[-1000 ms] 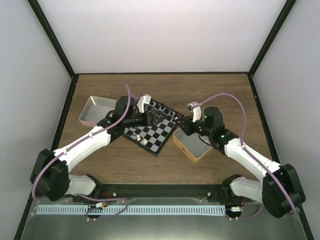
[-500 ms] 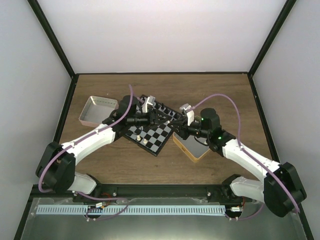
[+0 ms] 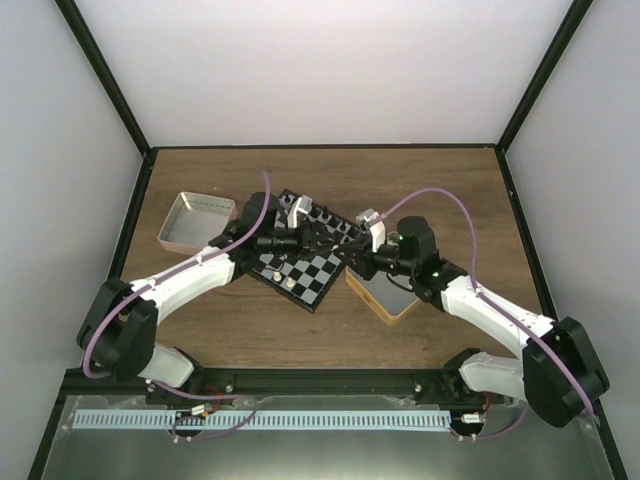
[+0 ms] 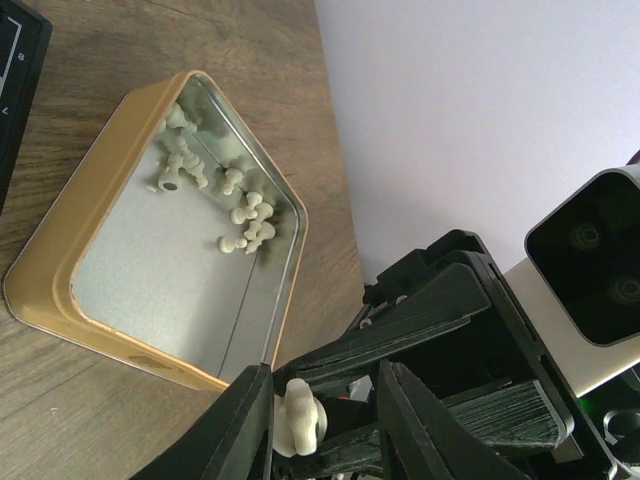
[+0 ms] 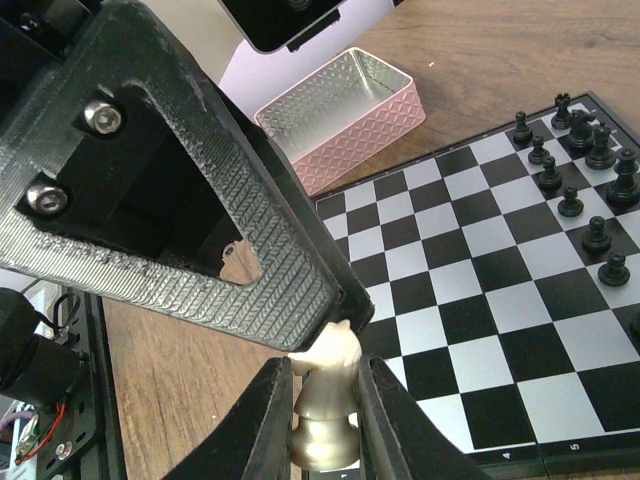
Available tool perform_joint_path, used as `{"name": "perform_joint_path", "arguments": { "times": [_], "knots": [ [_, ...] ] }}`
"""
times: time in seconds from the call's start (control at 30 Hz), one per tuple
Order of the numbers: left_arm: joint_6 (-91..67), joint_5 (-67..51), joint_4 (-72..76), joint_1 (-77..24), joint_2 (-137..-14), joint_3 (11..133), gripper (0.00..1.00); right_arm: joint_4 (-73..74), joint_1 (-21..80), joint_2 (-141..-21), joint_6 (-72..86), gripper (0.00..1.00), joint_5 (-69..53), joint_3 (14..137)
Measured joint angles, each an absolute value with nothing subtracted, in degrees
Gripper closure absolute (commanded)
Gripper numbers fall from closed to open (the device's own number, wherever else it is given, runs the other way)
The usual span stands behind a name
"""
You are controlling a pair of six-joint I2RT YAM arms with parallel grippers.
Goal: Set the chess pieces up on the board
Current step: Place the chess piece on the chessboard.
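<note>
Pinching piece [image 5: 325,385] in right hand [image 5: 325,425], narrow left hand [image 4: 325,405] just touching it. Risk: early release, drop onto board [image 5: 480,300].

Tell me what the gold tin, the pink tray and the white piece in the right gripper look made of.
The gold tin looks like thin sheet metal, gold-lacquered outside and bare and mirror-bright inside. The pink tray is likely metal too, painted pink with an embossed diamond pattern and a shiny interior. The white piece is probably plastic, smooth cream with a soft gloss, though the look leaves that open.
</note>
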State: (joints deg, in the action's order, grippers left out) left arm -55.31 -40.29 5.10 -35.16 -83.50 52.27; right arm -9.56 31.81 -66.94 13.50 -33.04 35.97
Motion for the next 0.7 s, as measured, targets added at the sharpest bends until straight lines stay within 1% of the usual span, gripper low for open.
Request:
{"name": "perform_joint_path", "arguments": {
  "times": [0.07,0.33,0.4,0.5,0.53,0.6,0.67,0.7],
  "knots": [
    [-55.18,-40.36,4.89,-35.16,-83.55,52.27,0.70,-9.56,31.94,-67.33,13.50,0.86,-33.04,35.97],
    [-54.83,-41.01,4.78,-35.11,-84.31,51.94,0.79,-9.96,32.12,-67.99,13.50,0.87,-33.04,36.38],
    [-54.81,-41.06,4.89,-35.11,-84.42,51.77,0.82,-9.91,32.14,-68.05,13.52,0.86,-33.04,36.38],
    [-54.85,-41.19,5.10,-35.09,-84.49,51.62,0.90,-9.91,32.21,-68.45,13.54,0.86,-33.06,36.40],
    [-54.78,-41.15,5.04,-34.98,-84.49,51.55,0.94,-10.02,32.21,-68.55,13.54,0.86,-33.12,36.38],
    [-54.98,-41.23,5.02,-34.79,-84.49,51.40,0.96,-10.09,32.25,-68.60,13.54,0.86,-33.15,36.38],
    [-55.02,-41.21,5.08,-34.74,-84.49,51.37,0.96,-10.17,32.27,-68.62,13.56,0.84,-33.04,36.40],
    [-55.11,-41.23,5.08,-34.74,-84.49,51.35,0.96,-10.15,32.27,-68.64,13.76,0.80,-33.01,36.40]
  ]
}}
